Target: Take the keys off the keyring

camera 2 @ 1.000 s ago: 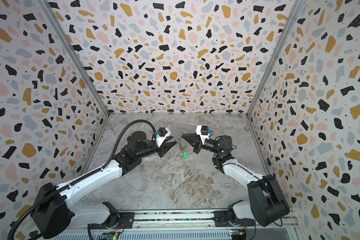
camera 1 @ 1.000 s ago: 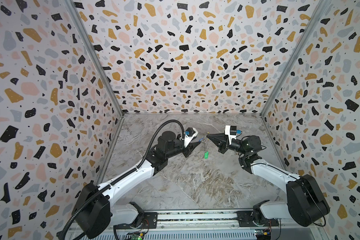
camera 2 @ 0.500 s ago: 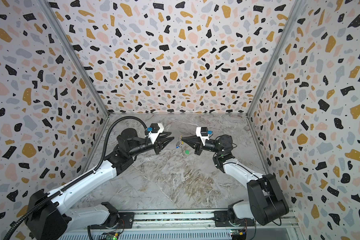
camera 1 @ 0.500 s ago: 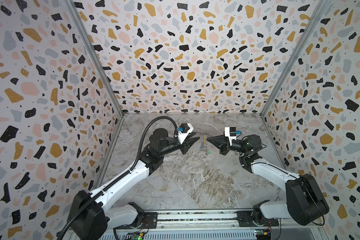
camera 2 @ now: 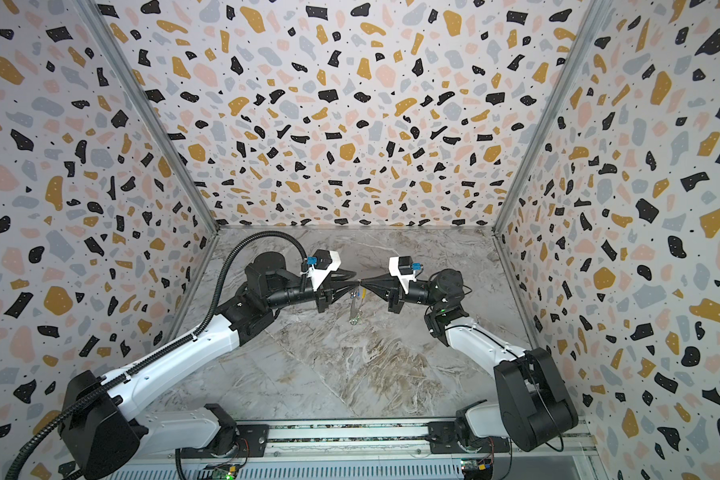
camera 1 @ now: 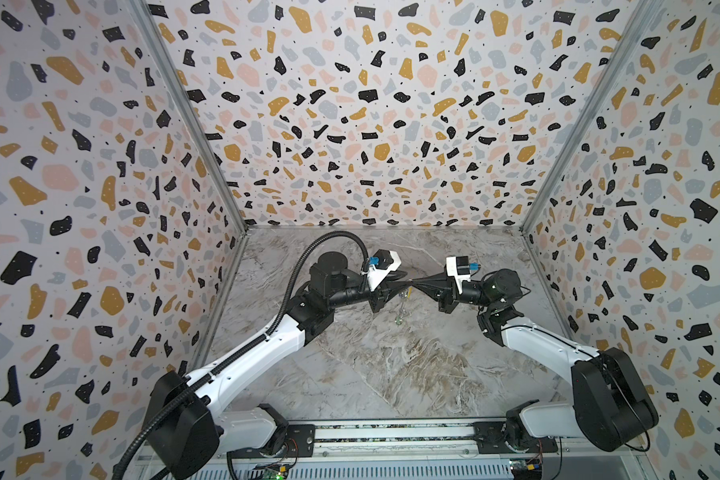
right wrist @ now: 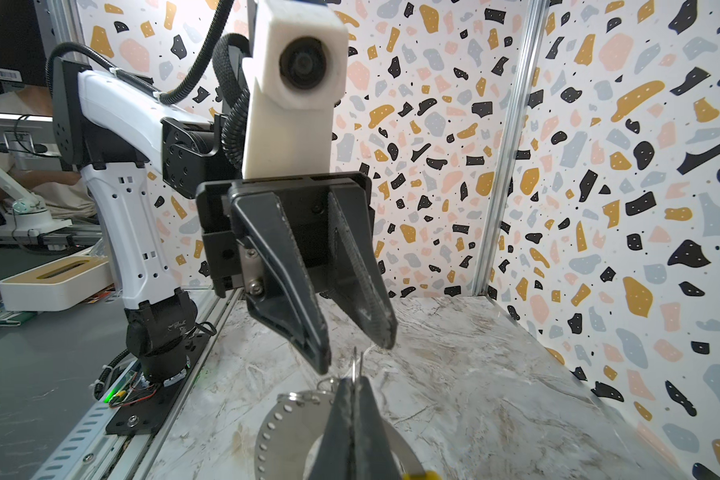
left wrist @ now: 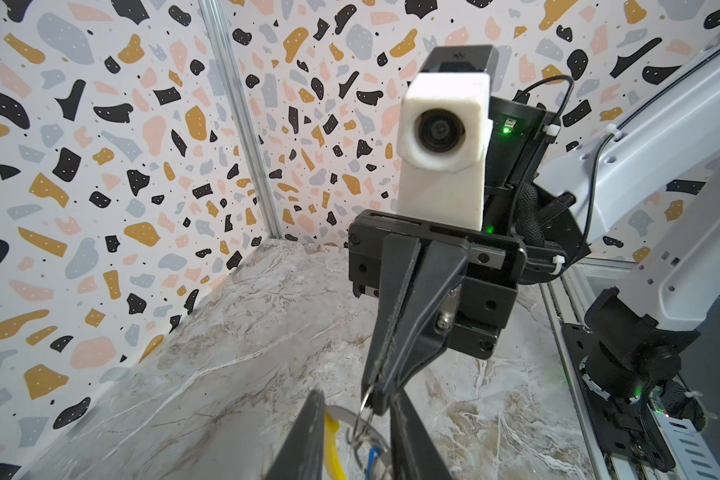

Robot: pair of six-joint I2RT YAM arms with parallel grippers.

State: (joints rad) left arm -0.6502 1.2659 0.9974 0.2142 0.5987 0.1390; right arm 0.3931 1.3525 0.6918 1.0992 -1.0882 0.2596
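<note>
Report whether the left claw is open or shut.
Open. In the right wrist view the left claw has its fingers apart, a clear gap between the tips; the right claw pinches the keyring.

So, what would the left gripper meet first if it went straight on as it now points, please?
Most likely the thin metal loop pinched in the right gripper's shut tips, just ahead between the left gripper's open jaws; depth is unclear.

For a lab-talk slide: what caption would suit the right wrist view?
Right gripper shut on the keyring, left gripper facing it with jaws apart, above the marble tabletop.
</note>
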